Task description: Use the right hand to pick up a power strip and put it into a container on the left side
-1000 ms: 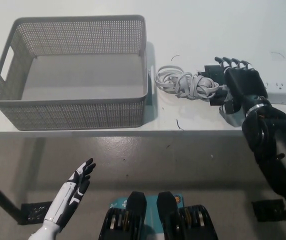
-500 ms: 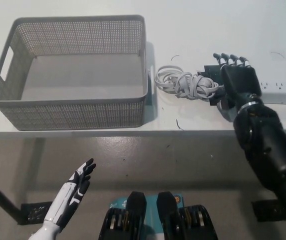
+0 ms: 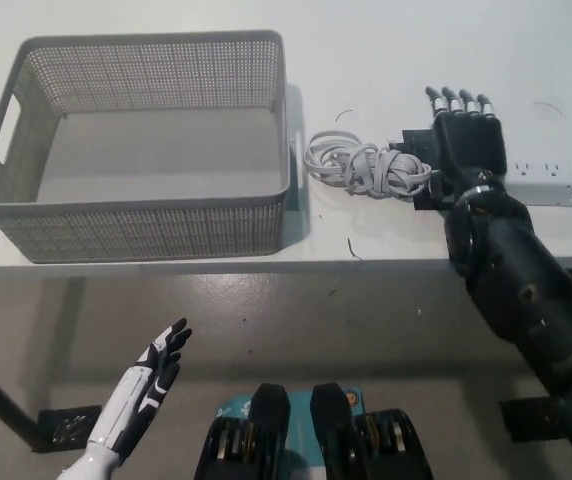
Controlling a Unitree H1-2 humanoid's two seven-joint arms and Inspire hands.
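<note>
Right now the black right hand (image 3: 466, 140) hangs flat over the worktop (image 3: 386, 50), palm down and fingers stretched out side by side, holding nothing. Directly beneath it lies the power strip (image 3: 546, 184), a white bar whose long axis runs left to right across the worktop; only its right end, with the sockets, sticks out past the hand, and the rest is covered. Whether the palm is touching the strip I cannot tell from here. Just to the hand's left sits the strip's bundled grey cable (image 3: 361, 165), tied in a loose knot and lying between the hand and the basket (image 3: 136, 215).

So the right hand is far the nearer one, and to my eye the fingers would have to curl across the strip's short width. The grey mesh basket stands well off to the left, upright, and has nothing in it. Down below the worktop edge, the white left hand (image 3: 146, 385) rests open and idle.
</note>
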